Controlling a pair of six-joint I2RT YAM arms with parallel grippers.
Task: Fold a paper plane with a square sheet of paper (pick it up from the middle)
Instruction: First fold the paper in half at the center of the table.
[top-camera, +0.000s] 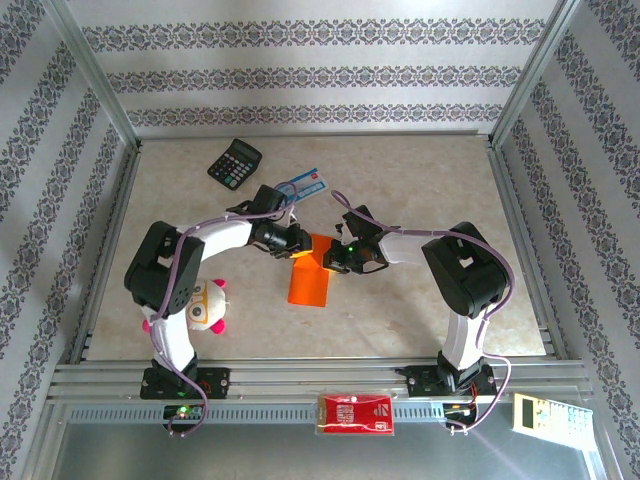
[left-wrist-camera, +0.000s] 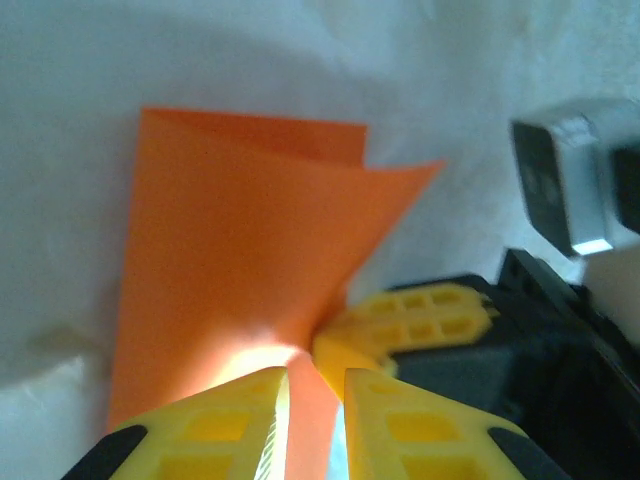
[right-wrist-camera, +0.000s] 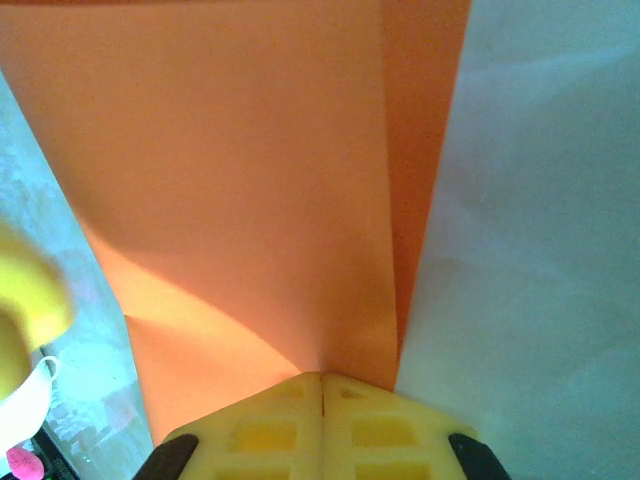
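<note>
The square sheet of paper (top-camera: 310, 283) is bright orange and folded double into a long rectangle, not a pointed paper plane. It lies at the table's middle between both grippers. My left gripper (top-camera: 297, 243) is part open at its upper edge on the left. In the left wrist view the paper (left-wrist-camera: 230, 250) runs between my left gripper's (left-wrist-camera: 315, 375) yellow fingers, and its two layers fan apart at the far end. My right gripper (top-camera: 335, 258) is shut on the paper's right long edge. In the right wrist view my right gripper (right-wrist-camera: 322, 378) pinches the paper (right-wrist-camera: 240, 180) at its tips.
A black calculator (top-camera: 234, 163) and a blue-and-white packet (top-camera: 303, 184) lie at the back, behind the left arm. A plush toy (top-camera: 207, 306) sits by the left arm's base. A red packet (top-camera: 355, 412) and a pale calculator (top-camera: 548, 413) rest on the front rail.
</note>
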